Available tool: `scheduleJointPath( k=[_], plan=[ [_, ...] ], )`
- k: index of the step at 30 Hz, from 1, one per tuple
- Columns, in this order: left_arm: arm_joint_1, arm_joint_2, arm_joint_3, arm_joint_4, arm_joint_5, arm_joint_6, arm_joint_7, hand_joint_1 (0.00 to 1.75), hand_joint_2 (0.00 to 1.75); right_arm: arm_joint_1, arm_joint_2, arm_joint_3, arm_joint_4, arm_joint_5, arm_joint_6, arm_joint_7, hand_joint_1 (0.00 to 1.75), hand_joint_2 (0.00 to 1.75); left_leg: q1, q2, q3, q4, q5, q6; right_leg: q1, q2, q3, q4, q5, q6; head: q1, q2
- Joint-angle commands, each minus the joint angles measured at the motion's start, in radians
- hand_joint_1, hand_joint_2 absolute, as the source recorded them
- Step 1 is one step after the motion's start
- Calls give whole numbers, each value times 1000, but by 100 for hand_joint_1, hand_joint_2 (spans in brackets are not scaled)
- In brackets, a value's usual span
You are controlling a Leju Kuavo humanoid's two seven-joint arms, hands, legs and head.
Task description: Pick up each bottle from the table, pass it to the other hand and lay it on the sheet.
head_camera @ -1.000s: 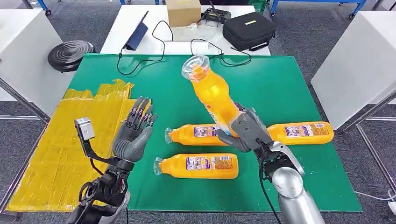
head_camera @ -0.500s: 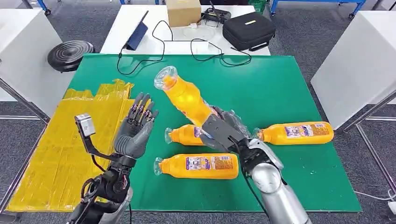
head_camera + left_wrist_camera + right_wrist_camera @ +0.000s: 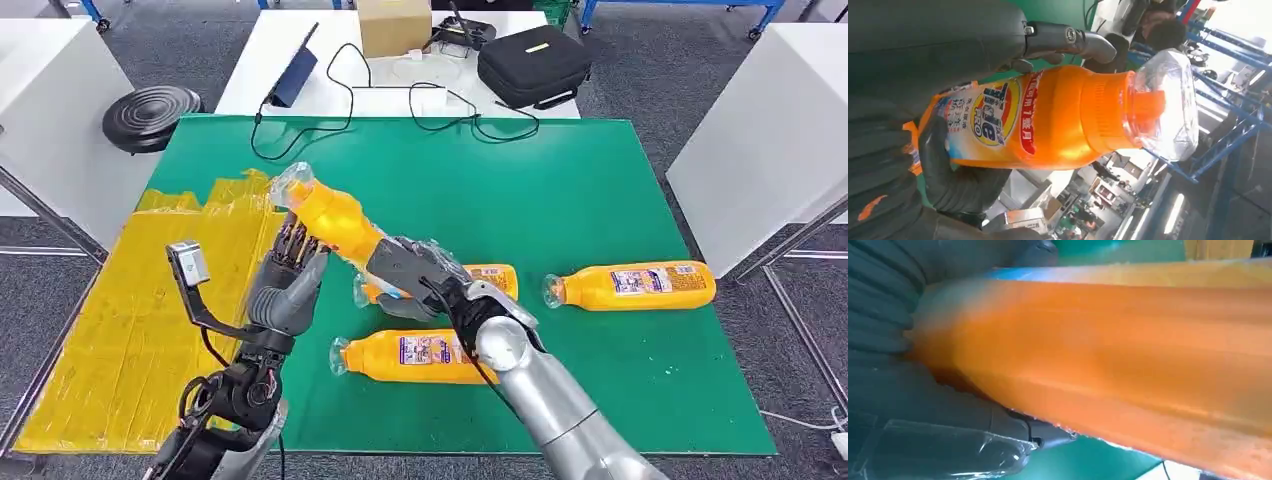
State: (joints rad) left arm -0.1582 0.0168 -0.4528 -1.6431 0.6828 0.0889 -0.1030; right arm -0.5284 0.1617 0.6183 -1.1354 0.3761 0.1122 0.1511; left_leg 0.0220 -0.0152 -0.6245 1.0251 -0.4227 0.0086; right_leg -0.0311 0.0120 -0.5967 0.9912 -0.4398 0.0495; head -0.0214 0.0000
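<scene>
Bottle in transfer: orange detergent bottle [image 3: 335,218] with a clear cap, tilted in the air above the green counter [image 3: 590,190], cap end over the edge of the yellow sheet [image 3: 120,300]
Right hand: the right hand [image 3: 410,275] grips the bottle's lower body, fingers wrapped around it; its wrist view shows the orange body blurred across the palm
Left hand: the left hand [image 3: 288,285] is raised, open, its fingertips at the bottle's upper end near the cap; it does not have hold of the bottle
Bottles on counter: one lying bottle [image 3: 420,357] nearest the robot; a second bottle [image 3: 490,278] partly hidden behind the right hand; a third bottle [image 3: 630,284] well apart to the right
Beyond: black case [image 3: 532,64]; cardboard box [image 3: 393,25]; cables on a white table
</scene>
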Motion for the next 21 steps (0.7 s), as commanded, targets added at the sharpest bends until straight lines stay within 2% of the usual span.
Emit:
scheduleJointPath(
  k=[1, 21],
  plan=[
    [-69, 7, -82, 123, 36, -1, 28, 0, 175, -144, 28, 118, 210, -8, -30, -5, 175, 175, 0, 1, 3, 0, 0, 1, 1, 0, 2, 0, 0, -3, 0, 0],
    [-151, -4, -145, 226, 86, 6, 32, 0, 175, -169, 56, 223, 269, 54, -55, -35, 175, 175, 0, 0, 2, 0, 0, 1, 1, -1, 2, 0, -1, -3, 0, 0]
  ],
)
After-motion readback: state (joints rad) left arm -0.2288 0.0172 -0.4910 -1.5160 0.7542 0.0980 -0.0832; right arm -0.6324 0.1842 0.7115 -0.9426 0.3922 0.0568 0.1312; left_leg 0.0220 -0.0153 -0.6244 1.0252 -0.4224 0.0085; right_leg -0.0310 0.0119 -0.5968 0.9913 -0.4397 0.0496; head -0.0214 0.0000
